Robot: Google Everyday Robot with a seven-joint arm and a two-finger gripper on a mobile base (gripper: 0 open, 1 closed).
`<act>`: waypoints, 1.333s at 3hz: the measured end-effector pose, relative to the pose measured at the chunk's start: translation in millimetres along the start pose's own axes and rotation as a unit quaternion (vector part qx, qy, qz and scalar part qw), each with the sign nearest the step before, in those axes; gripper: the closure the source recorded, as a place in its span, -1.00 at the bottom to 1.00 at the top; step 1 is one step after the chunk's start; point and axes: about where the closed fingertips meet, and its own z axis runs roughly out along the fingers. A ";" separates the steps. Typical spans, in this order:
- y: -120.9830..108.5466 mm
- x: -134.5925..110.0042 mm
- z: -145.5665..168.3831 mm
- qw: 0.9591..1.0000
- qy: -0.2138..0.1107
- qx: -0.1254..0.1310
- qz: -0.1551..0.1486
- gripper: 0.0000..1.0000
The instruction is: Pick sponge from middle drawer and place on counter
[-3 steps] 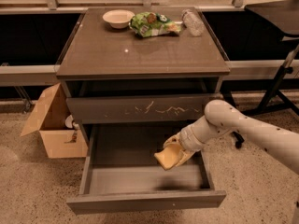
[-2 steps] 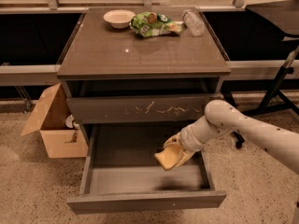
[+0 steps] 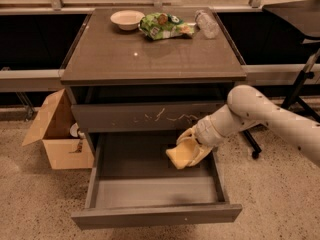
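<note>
the sponge (image 3: 179, 155) hangs at centre-right of the frame, over the open middle drawer (image 3: 140, 190), pinched in the end effector (image 3: 192, 145). a bowl (image 3: 127, 19) sits on the bench (image 3: 150, 54) at upper centre.

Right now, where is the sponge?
The sponge sits clamped in the gripper, at the right side of the open middle drawer, just below the scratched drawer front.
</note>
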 end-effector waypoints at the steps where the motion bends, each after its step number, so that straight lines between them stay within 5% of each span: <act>1: -26.6 -39.2 -58.4 1.000 0.006 0.024 -0.013 1.00; 3: -42.8 -79.1 -127.3 0.996 0.038 0.051 -0.070 1.00; 4: -44.9 -79.5 -130.6 0.995 0.036 0.054 -0.070 1.00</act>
